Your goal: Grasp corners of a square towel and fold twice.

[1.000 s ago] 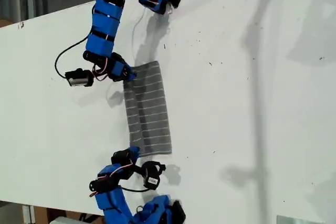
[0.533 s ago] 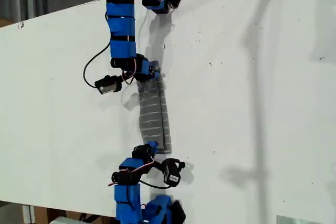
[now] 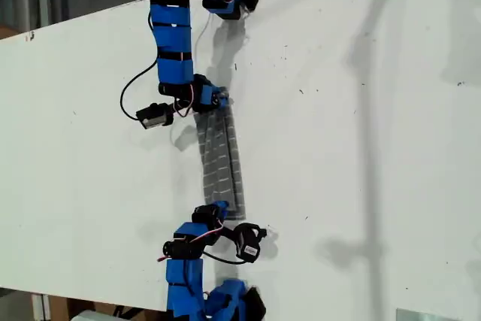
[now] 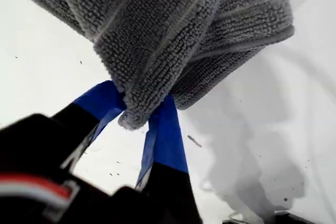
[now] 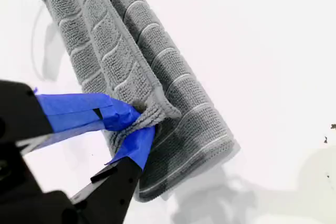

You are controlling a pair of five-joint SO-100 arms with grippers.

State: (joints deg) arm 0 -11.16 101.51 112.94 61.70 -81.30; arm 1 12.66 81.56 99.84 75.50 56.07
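Towel (image 3: pixel 219 163) mid-table (image 3: pixel 361 110), already a narrow strip; my first gripper (image 4: pixel 137 115) and my second gripper (image 5: pixel 137 124) each pinch a corner, carrying over. Second fold looks underway, not laid flat.

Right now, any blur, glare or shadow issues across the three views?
Exterior view: evenly lit, soft shadows streak the table; the towel reads a bit soft. First wrist view: towel pile sharp, my first gripper close in with its dark body blurred, and a faint shadow on the table beneath. Second wrist view: stripes crisp at my second gripper, white table nearly blown out.
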